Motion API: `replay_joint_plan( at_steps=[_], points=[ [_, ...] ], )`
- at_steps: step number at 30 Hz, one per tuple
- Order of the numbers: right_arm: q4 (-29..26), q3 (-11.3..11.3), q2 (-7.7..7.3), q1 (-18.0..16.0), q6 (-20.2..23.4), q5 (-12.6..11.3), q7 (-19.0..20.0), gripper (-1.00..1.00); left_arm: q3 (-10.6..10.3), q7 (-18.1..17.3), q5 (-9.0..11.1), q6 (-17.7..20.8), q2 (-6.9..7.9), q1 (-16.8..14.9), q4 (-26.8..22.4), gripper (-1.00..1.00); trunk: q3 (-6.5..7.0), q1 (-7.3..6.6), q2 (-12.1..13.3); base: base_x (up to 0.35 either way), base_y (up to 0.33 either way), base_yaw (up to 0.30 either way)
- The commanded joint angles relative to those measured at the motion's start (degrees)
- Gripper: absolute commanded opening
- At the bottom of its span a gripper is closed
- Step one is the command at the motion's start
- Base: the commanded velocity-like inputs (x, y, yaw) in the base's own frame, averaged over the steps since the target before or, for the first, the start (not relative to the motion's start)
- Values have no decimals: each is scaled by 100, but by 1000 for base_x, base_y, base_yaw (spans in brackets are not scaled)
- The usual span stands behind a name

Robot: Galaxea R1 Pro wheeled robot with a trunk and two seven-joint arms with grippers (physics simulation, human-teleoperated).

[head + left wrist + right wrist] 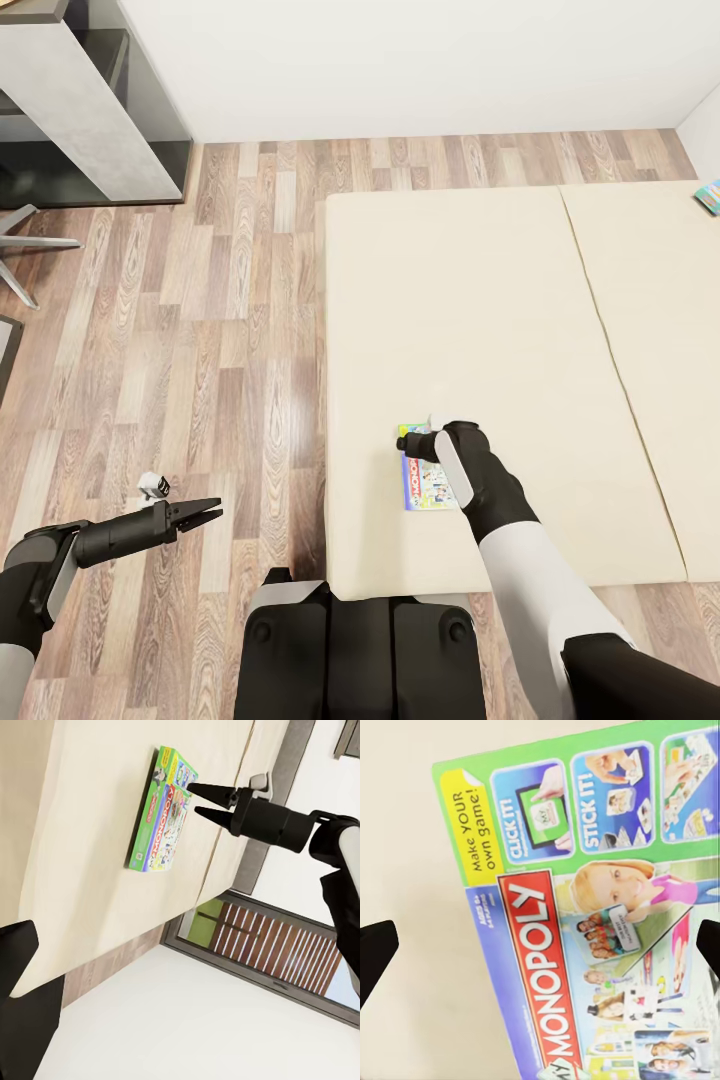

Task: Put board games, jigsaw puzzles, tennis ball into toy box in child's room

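Two board games lie on the bed. One, a Monopoly box, sits flat near the bed's front edge, toward its front left corner; the other game box shows as a sliver far off at the bed's back right edge. The bed carries nothing else that I can make out.

The right claw hangs directly over the Monopoly box, pointing down at its far end. In the right wrist view the printed lid lies straight ahead between the two dark fingertips, which stand wide apart, so this claw is released and holds nothing. In the left wrist view the same claw shows its two tapered tips parted, just above the box's end; I cannot tell whether they touch the lid.

The box's long axis runs from the bed's front edge toward its back. Judged from the right wrist view, the claw's opening spans across the box rather than along it, though the box looks about as wide as the gap.

The left claw hovers over the wood floor, well apart from the bed, its fingers slightly parted and empty. The right arm is plainly the nearer, and the pick-up looks to be its job.
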Motion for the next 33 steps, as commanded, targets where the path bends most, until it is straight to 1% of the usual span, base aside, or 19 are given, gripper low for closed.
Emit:
replay_joint_plan(
  at_steps=[1, 4, 7, 9, 24, 33],
  points=[
    [-8, 2, 0, -10, 33, -66, -64, 100, 0, -23, -3, 61, 1, -1, -3, 100, -6, 3, -9, 0, 0, 0],
    [-10, -4, 0, -36, 74, -87, -68, 100, 0, -23, -3, 61, 1, -1, -2, 100, -6, 3, -9, 0, 0, 0],
    [-11, -8, -73, -64, 140, -105, -71, 100, 0, -23, -3, 61, 1, -1, -1, 100, -6, 3, -9, 0, 0, 0],
    [-11, -9, -93, -73, 162, -107, -74, 100, 0, -23, -3, 61, 1, -1, -1, 100, -6, 3, -9, 0, 0, 0],
    [-10, -11, -173, -294, 374, -74, -91, 100, 0, -23, -3, 61, 2, -1, -1, 100, -6, 3, -9, 0, 0, 0],
    [1, -11, -357, -353, 419, -85, -85, 100, 0, -23, -3, 61, 4, -1, -1, 100, -6, 3, -9, 0, 0, 0]
  ],
)
